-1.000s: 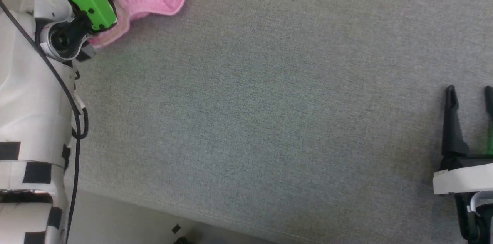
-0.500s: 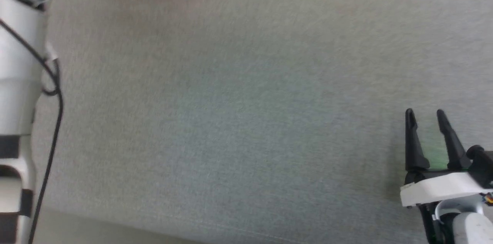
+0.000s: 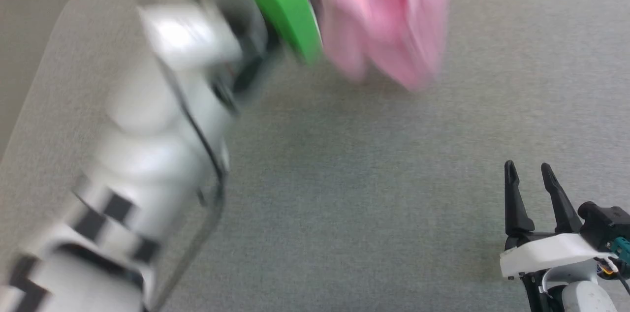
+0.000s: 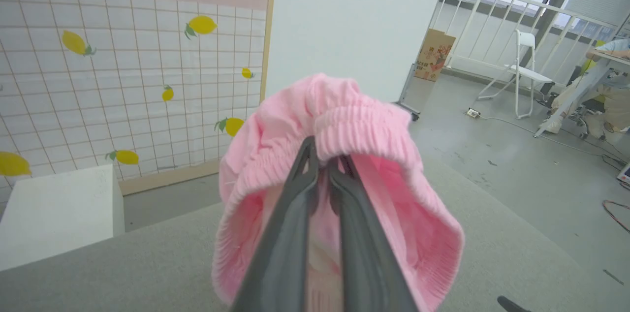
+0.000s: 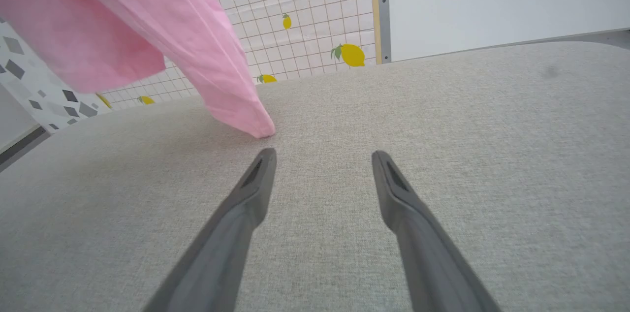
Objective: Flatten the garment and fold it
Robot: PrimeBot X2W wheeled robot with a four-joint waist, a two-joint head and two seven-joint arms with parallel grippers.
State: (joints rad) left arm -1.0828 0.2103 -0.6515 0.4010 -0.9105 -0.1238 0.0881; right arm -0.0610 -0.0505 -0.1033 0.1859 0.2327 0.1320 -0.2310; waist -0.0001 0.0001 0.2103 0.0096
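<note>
Head view vs a second ago: was lying bunched on the table point(image 3: 369, 179) at the top left corner, now lifted clear. Pink garment point(image 3: 389, 21) up in the air and blurred (mid-swing, plus a camera shift). Left arm point(image 3: 162, 120) raised across the frame, also blurred. Means pickup done; flattening not started, folding nowhere near.

Left wrist view: left claw point(image 4: 325, 152) pinched shut on the ribbed waistband point(image 4: 359, 122), tips tucked under the gathered edge. Rest of the cloth draped down around the claw as a loose pouch above the table.

Right wrist view: right claw point(image 5: 322, 164) wide open, gripping nothing, low over the table. Lowest pink corner dangling just ahead and to the left of its tips, touching or nearly touching the surface, cannot tell which. Not between the tips yet.

Next, probably: left claw opens and lays the cloth back down bunched on the table, right claw still open and empty. Risk: thin cloth, easy to catch a double layer.
</note>
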